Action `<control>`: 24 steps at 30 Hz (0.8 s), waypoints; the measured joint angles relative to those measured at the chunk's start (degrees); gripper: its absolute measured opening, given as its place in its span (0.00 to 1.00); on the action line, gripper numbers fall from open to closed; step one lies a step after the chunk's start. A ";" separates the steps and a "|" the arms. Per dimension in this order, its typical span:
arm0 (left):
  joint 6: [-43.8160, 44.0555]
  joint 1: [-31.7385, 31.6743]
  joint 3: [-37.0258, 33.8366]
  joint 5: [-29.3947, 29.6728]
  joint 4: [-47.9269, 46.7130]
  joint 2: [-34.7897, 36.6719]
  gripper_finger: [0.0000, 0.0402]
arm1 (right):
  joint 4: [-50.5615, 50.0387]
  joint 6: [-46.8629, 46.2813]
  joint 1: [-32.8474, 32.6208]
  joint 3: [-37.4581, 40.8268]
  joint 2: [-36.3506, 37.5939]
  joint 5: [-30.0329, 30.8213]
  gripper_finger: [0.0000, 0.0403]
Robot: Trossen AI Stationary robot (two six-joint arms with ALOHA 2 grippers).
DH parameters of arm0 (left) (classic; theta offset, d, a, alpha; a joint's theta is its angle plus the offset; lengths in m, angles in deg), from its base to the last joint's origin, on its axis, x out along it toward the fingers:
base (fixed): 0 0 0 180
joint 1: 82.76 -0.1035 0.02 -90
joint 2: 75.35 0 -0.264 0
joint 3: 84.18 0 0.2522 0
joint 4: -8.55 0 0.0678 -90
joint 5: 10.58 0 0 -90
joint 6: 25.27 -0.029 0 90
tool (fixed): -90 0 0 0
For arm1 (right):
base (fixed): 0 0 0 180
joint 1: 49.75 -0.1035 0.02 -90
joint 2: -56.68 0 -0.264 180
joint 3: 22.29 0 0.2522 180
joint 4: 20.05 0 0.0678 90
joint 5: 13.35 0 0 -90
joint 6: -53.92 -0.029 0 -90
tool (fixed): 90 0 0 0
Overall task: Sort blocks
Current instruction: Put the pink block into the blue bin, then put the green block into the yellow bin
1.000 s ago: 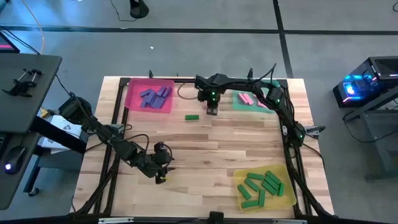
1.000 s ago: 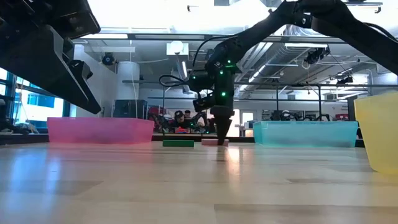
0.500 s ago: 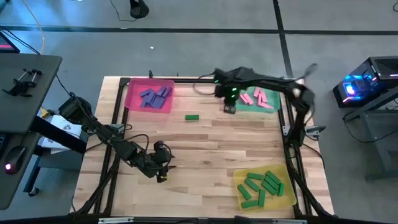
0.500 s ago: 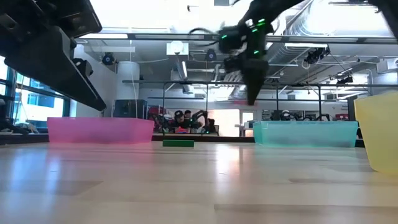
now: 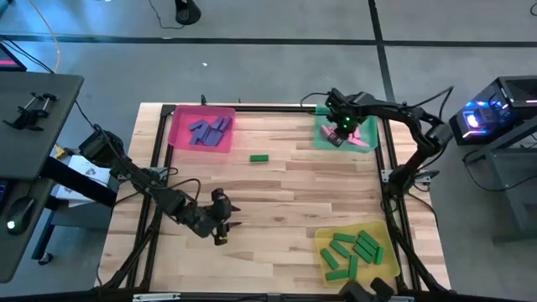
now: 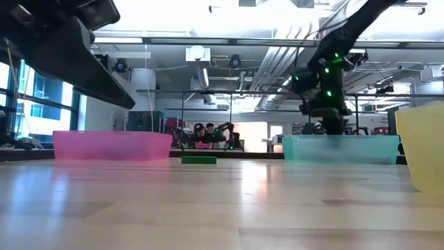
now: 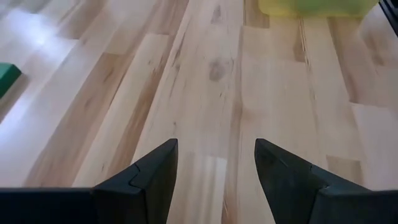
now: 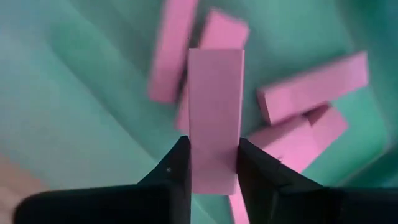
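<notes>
My right gripper (image 5: 340, 134) hangs over the teal tray (image 5: 321, 139) at the table's far right, shut on a pink block (image 8: 214, 112). Several pink blocks (image 8: 311, 81) lie in that tray below it. A single green block (image 5: 258, 157) lies flat on the table between the pink and teal trays. Purple blocks (image 5: 208, 130) lie in the pink tray (image 5: 178, 126), and green blocks (image 5: 352, 250) in the yellow tray (image 5: 388, 267). My left gripper (image 5: 228, 225) stands open above bare wood at the near left, nothing between its fingers (image 7: 149, 177). My right gripper pinches the pink block by its two long sides (image 8: 194, 155) between its two fingers (image 8: 177, 171). The fingers point down from above and lie across the block. The block hangs clear above the pink blocks in the teal tray.
The tray walls stand up from the table: pink (image 6: 111, 146), teal (image 6: 340, 149), yellow (image 6: 423, 156). A dark frame (image 5: 159, 151) runs along the table's edges. Bare wood lies between the trays in the middle of the table.
My right gripper has lifted the pink block off the table beside the green block, risen and swung toward the table's right edge, and now stands over the teal tray, its wrist rolled on the way. The green block has stayed put.
</notes>
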 joint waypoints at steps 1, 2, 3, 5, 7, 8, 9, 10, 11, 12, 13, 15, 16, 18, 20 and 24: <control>-0.20 -0.30 0.00 -0.01 0.29 0.00 0.50 | 0.33 0.01 0.64 1.02 -0.06 0.04 0.20; -0.20 -0.64 0.00 -0.01 0.43 -0.01 0.50 | 0.43 -0.01 1.23 1.64 -0.07 0.03 0.24; -0.18 -1.04 0.00 0.01 0.53 0.00 0.50 | 0.45 -0.25 1.80 1.92 -0.07 0.04 0.28; -0.15 -2.00 0.00 -0.02 0.57 -0.01 0.50 | 0.46 -1.36 2.62 2.11 -0.07 0.05 0.35; 0.49 -3.10 0.00 -0.02 0.62 0.00 0.50 | -0.15 -2.49 3.25 1.90 0.17 0.01 0.39; 0.87 -3.74 0.00 -0.03 0.60 0.00 0.50 | -0.57 -3.08 3.49 1.51 0.45 0.03 0.41; 1.01 -4.45 0.00 -0.02 0.62 0.00 0.50 | -0.60 -3.73 3.54 1.02 1.01 0.00 0.42; 0.98 -5.18 0.00 -0.02 0.73 0.00 0.50 | -0.59 -4.29 3.62 0.65 1.77 0.17 0.43; 0.73 -6.13 0.00 0.00 0.83 0.00 0.50 | -0.67 -4.89 3.60 0.53 2.81 0.51 0.43; 0.38 -7.07 0.00 0.00 0.84 0.00 0.50 | -0.96 -5.55 3.60 0.44 4.11 1.08 0.43; 0.31 -8.04 0.00 -0.06 0.81 0.00 0.50 | -1.13 -6.38 3.49 0.38 5.62 1.76 0.43; -0.24 -10.22 0.00 -0.76 0.81 -0.01 0.50 | -1.15 -8.00 2.78 0.44 9.37 2.13 0.43; -1.03 -11.44 0.00 -1.26 0.82 -0.01 0.50 | -0.80 -8.97 1.92 0.88 11.72 2.09 0.43; -3.52 -13.91 0.00 -2.51 0.80 0.00 0.50 | 0.34 -10.45 -1.01 2.87 16.65 1.95 0.43; -6.80 -16.35 0.00 -2.97 0.80 0.00 0.50 | 3.73 -11.79 -5.58 6.19 22.00 1.72 0.44; -15.73 -21.73 0.00 -5.21 3.31 -0.02 0.50 | 14.15 -17.63 -17.98 15.77 33.34 1.66 0.44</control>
